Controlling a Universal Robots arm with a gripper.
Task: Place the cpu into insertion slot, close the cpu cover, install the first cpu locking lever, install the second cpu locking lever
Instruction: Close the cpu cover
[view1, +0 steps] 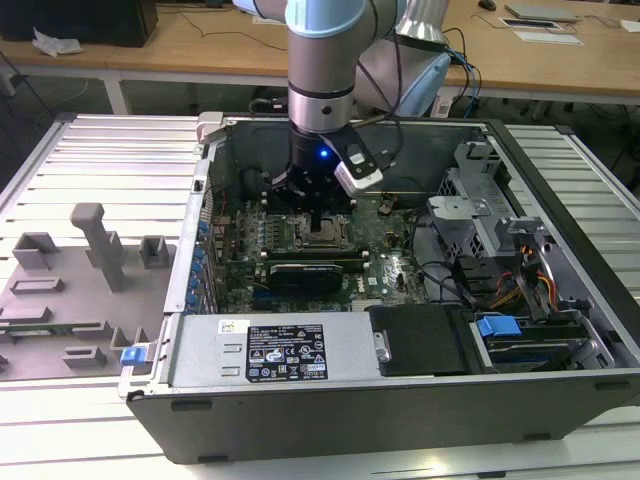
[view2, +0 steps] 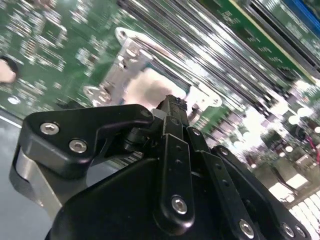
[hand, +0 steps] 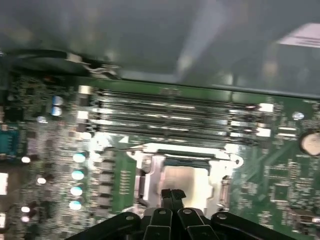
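Jaws, pressed together, point down at the cpu (hand: 192, 178), which sits in the slot (view1: 335, 240) framed by the cover (hand: 150, 175) lying over it. In the exterior view, a black card (view1: 305, 272) lies at the slot's 6 o'clock.

We see the gripper (hand: 172, 195) with its two black fingertips pressed together, no gap between them, in front of the cpu (hand: 192, 180). The beige metal top of the cpu shows through the window of the cpu cover (hand: 150, 175), a silver frame on the green motherboard (hand: 280, 180). We cannot tell if the fingertips touch the chip. Just beside the cover run the long memory slots (hand: 175, 112), parallel to each other. Some pale blue capacitors (hand: 78, 158) stand near the cover. A grey case wall (hand: 150, 35) rises beyond the slots.
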